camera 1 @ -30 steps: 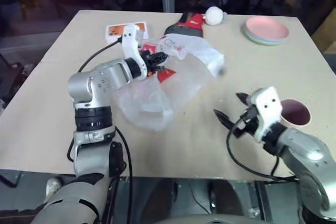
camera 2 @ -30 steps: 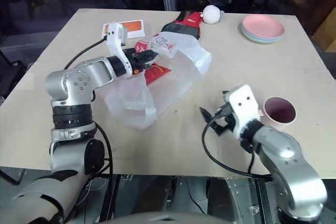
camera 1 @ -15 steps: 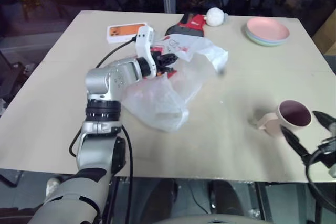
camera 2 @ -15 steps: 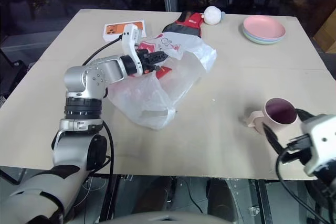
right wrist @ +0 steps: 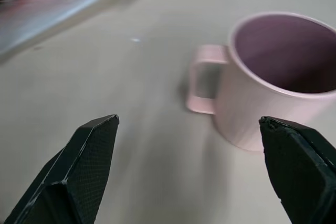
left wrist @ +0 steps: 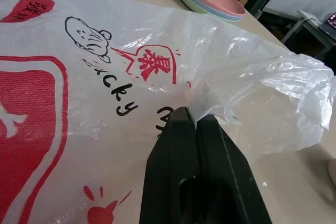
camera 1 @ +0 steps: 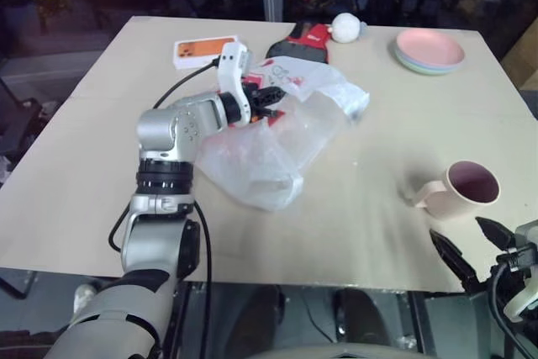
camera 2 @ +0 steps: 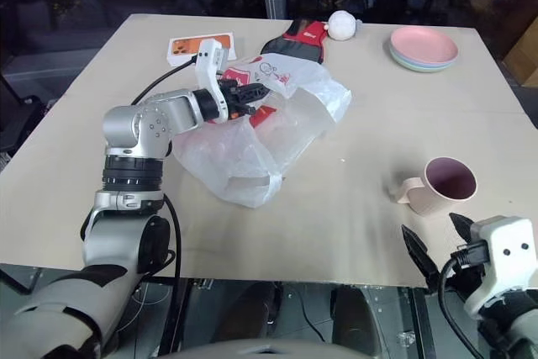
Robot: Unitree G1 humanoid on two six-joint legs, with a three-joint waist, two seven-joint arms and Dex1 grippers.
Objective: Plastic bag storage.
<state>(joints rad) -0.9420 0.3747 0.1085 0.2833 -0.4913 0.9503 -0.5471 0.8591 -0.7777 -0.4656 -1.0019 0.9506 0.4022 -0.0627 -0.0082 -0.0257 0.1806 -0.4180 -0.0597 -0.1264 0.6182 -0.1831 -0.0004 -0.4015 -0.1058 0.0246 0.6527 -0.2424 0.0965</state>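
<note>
Two claws: left claw (left wrist: 195,121) pinching plastic bag (camera 1: 277,136); right claw (camera 2: 437,245) spread wide, empty.

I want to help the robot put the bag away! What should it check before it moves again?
1. Left end effector pinches the plastic bag: ok, shut on a fold of film.
2. Right end effector ready to help: ok, open and holding nothing, at the table's near edge.
3. Pink mug out of the way: ok, upright, apart from the bag.
4. Bag free of the red packet: cannot tell, they overlap.
5. Bag folded small: not ok, it lies spread out.
</note>
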